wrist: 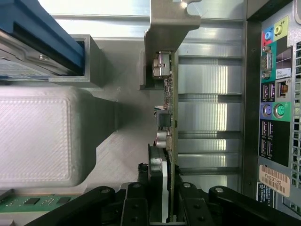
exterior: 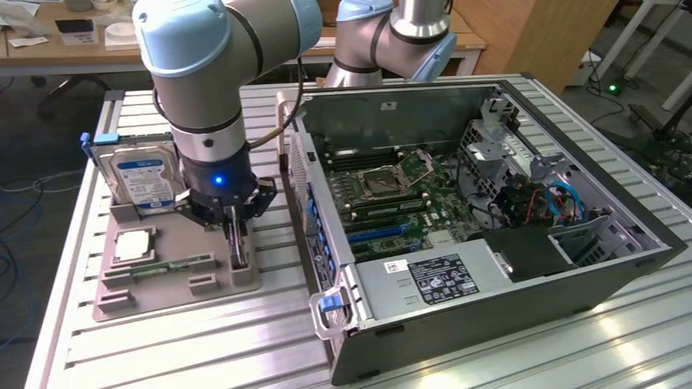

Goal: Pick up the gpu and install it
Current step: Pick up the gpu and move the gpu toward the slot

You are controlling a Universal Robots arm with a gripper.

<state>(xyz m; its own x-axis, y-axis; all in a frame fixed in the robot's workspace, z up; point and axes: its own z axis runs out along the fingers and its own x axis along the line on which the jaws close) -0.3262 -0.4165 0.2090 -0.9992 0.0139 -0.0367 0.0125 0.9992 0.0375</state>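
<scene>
Task stage: very early, by my reading; nothing is installed and the pick-up itself is not finished.
Gpu: the gpu point(exterior: 237, 247) stands on its long edge in a slot of the grey holder tray point(exterior: 178, 285), at the tray's edge nearest the computer case point(exterior: 605, 267). The wrist view looks along it edge-on point(wrist: 167, 117), with its components in a row.
Gripper: the gripper point(exterior: 232, 229) is down over the card, straddling its upper edge. In the wrist view point(wrist: 162, 207) the card runs straight into it.
Hand state: it sits narrow around the card, and has clamped it.
Done: the arm is lined up on the right part rather than on the hard drive point(exterior: 141, 178) at the tray's far corner or the memory stick point(exterior: 162, 266) standing on edge beside it.
Left: the card is seated in its tray slot, so I judge the lift, the carry and the seating all outstanding.
Case: it lies open on the tabletop point(exterior: 216, 348) just beside the tray, with the motherboard point(exterior: 400, 194) exposed and its blue slots point(exterior: 377, 232) bare.
</scene>
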